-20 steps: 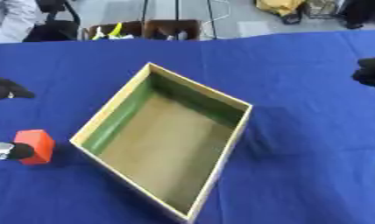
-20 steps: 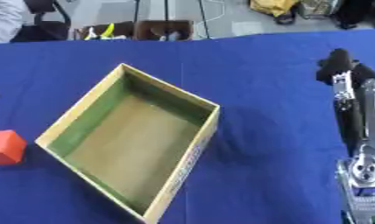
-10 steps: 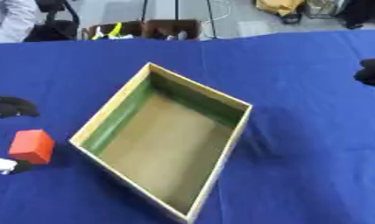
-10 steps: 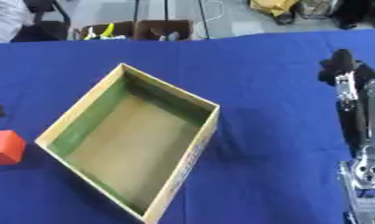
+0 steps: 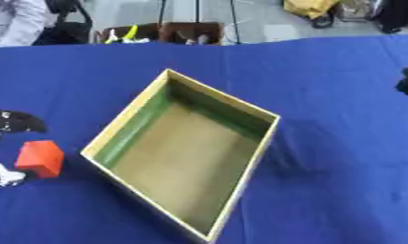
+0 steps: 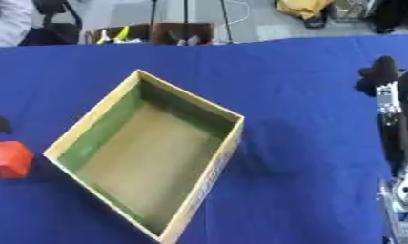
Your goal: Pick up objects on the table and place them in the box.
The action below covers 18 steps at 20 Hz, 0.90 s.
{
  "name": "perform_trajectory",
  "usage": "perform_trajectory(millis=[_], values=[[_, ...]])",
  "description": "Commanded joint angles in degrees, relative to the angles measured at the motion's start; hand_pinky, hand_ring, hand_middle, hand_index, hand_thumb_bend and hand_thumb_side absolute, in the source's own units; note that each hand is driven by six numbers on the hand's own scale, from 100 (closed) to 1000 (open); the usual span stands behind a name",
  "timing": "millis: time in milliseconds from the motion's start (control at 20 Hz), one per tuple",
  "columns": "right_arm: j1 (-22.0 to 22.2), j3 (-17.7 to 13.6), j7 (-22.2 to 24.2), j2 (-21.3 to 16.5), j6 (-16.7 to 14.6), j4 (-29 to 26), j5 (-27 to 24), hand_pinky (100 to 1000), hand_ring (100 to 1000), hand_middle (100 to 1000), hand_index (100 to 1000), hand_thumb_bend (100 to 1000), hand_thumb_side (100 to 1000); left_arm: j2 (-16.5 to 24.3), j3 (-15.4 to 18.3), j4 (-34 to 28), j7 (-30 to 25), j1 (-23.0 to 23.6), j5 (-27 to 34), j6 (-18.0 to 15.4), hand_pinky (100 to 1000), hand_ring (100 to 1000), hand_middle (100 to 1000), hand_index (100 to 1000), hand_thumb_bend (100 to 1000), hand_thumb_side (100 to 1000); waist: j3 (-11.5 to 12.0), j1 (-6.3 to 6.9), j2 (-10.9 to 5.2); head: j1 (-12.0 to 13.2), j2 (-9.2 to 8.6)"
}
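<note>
At the near left edge, the robot's left hand [image 5: 5, 147] shows only in parts: one black finger [image 5: 15, 121] above and a black-and-white tip [image 5: 2, 176] below. Between these two parts sits a small red-orange cube [image 5: 40, 158]. It lies on the blue cloth-covered table [image 5: 324, 167], and the lower tip is just beside its near corner. The fingers are spread apart on both sides of the cube; whether they touch it I cannot tell.

To the right of this hand, close to the cube but apart from it, stands an open rectangular box with pale wooden rims, green inner walls and a brown floor [image 5: 187, 157]. It is turned so that one corner points away from the robot. Nothing lies inside it.

At the right side, the robot's right arm [image 6: 399, 157] rises along the edge, black with silver parts, well apart from the box. Its right hand [image 6: 379, 76] is at the top of it, a dark shape above the cloth. If its fingers are straight or curled, I cannot tell.
</note>
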Motion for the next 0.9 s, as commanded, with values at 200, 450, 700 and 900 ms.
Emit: perform_trajectory(millis=[200, 450, 700, 900], values=[[-0.6, 0.0, 0.2, -1.2, -0.2, -0.5, -0.3, 720, 629, 539, 664, 510, 1000, 0.4, -0.3, 2.3, -0.6, -1.7, -0.5, -1.1, 762, 870, 926, 1000, 516, 750, -0.1, -0.1, -0.69, 1.4, -0.71], [-0.6, 0.0, 0.2, -1.3, -0.2, -0.4, -0.3, 720, 629, 538, 663, 510, 1000, -0.3, -1.1, 5.4, -0.6, -2.8, -0.1, -1.6, 756, 862, 896, 1000, 519, 755, -0.2, -0.17, -0.38, 1.6, -0.94], [-0.6, 0.0, 0.3, -1.3, -0.3, -0.4, -0.2, 720, 629, 538, 662, 509, 1000, -1.0, -1.6, 7.7, -0.6, -3.7, 0.4, -2.1, 743, 852, 881, 1000, 513, 764, -0.4, -0.21, -0.1, 1.7, -1.1], [-0.6, 0.0, 0.3, -1.3, -0.3, -0.4, -0.2, 720, 629, 538, 662, 510, 1000, -1.5, -1.7, 9.3, -0.6, -4.5, 0.1, -2.1, 733, 838, 847, 1000, 506, 764, -0.5, -0.25, 0.07, 1.7, -1.29]])
